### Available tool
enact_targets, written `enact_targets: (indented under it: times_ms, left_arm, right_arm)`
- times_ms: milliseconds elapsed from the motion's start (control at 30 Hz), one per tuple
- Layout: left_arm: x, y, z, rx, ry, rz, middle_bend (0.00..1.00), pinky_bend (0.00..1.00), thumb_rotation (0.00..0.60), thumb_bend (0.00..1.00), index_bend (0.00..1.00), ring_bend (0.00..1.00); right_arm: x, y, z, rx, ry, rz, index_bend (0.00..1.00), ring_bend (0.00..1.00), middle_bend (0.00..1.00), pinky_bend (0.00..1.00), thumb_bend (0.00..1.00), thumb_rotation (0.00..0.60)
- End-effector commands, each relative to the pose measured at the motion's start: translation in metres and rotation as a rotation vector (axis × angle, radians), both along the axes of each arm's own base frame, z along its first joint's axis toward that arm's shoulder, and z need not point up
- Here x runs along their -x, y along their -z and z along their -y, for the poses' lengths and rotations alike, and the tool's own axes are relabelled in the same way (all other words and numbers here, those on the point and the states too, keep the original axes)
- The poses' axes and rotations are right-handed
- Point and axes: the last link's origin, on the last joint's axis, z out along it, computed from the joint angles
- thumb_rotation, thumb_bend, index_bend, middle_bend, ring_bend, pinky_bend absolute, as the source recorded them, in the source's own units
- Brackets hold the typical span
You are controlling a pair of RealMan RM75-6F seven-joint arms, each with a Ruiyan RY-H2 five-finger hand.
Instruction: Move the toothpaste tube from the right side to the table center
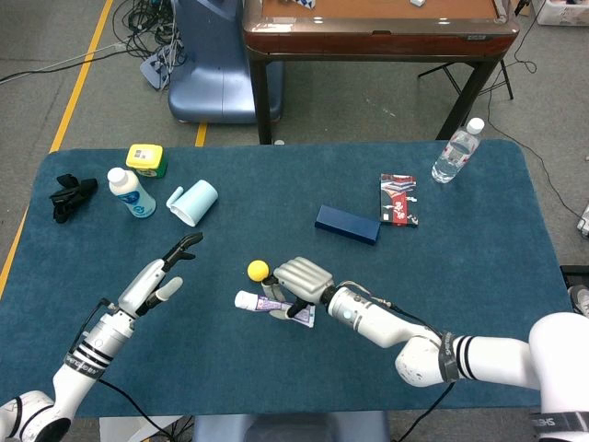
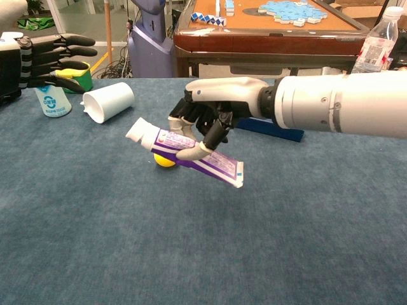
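Toothpaste tube (image 2: 184, 150) gripped by right hand (image 2: 213, 114), table center.
Yellow ball (image 1: 258, 270) just behind; left hand (image 1: 161, 276) fingers spread, holding nothing.

A robot lab or test room: blue-cloth worktop (image 1: 479, 239), taped yellow floor line (image 1: 78, 78), loose cables (image 1: 147, 18), and a wooden game table (image 1: 377, 28) behind.

White arms, black-banded wrists; silver-backed hands, black fingers (image 2: 210, 124), pale tips.
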Motion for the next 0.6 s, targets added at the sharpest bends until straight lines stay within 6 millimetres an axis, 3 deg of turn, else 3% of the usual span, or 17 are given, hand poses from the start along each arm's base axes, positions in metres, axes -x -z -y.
enact_targets:
  times_ms: [33, 600]
  left_arm:
    - [-0.003, 0.004, -0.002, -0.013, 0.01, 0.012, 0.0, 0.1, 0.0, 0.02, 0.0, 0.0]
    - [-0.022, 0.03, -0.008, -0.086, 0.131, 0.017, 0.0, 0.08, 0.0, 0.01, 0.0, 0.0]
  right_arm:
    - [-0.008, 0.007, -0.001, -0.025, 0.018, 0.041, 0.97, 0.78, 0.85, 0.68, 0.9, 0.6]
    - [-0.037, 0.041, -0.011, -0.077, 0.048, 0.213, 0.98, 0.78, 0.86, 0.68, 0.9, 0.6]
